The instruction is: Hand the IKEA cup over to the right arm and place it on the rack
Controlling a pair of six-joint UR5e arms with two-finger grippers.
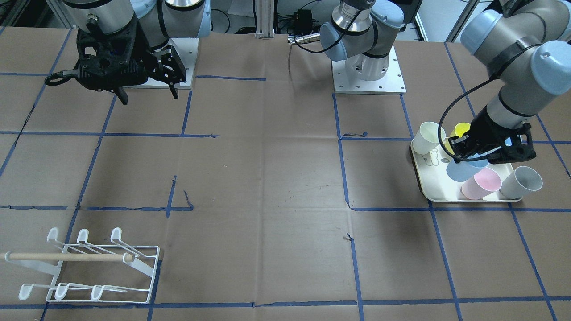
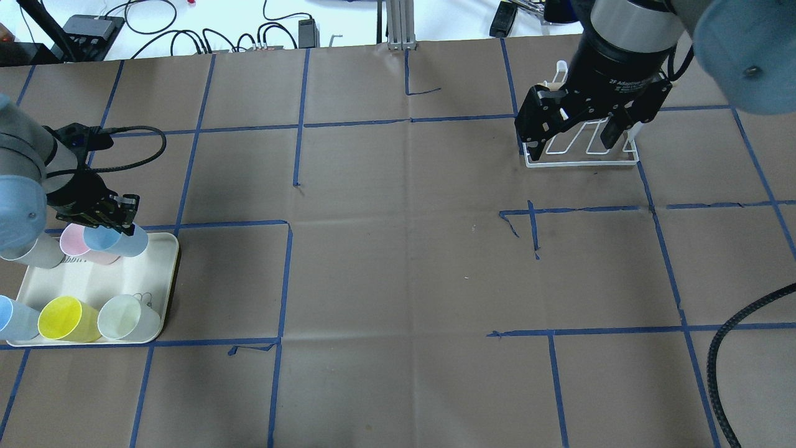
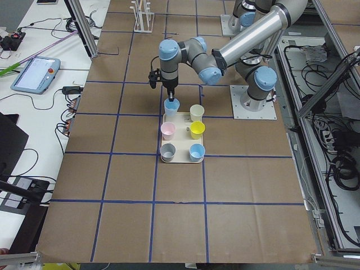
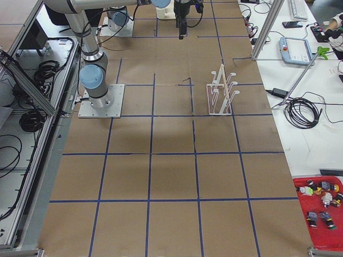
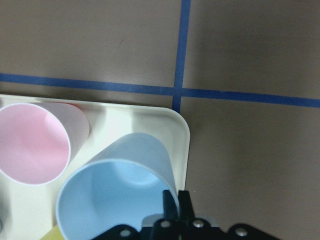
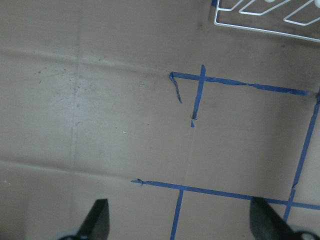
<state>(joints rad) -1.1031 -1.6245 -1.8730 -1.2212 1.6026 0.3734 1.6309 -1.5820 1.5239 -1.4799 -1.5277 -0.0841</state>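
Note:
My left gripper (image 5: 175,202) is shut on the rim of a light blue cup (image 5: 117,187), which hangs tilted over the far corner of the cream tray (image 5: 182,135). In the overhead view the same gripper (image 2: 121,224) and blue cup (image 2: 118,241) are at the far left. My right gripper (image 2: 572,134) is open and empty, held high above the table close to the white wire rack (image 2: 584,155). Its fingertips (image 6: 100,217) stand wide apart in the right wrist view. The rack (image 1: 89,267) has a wooden dowel handle and holds no cup.
The tray (image 2: 168,274) also holds a pink cup (image 2: 74,239), a yellow cup (image 2: 62,317), a pale cup (image 2: 127,317), another blue cup (image 2: 9,317) and a grey-white cup (image 2: 31,252). Brown paper with blue tape lines covers the table.

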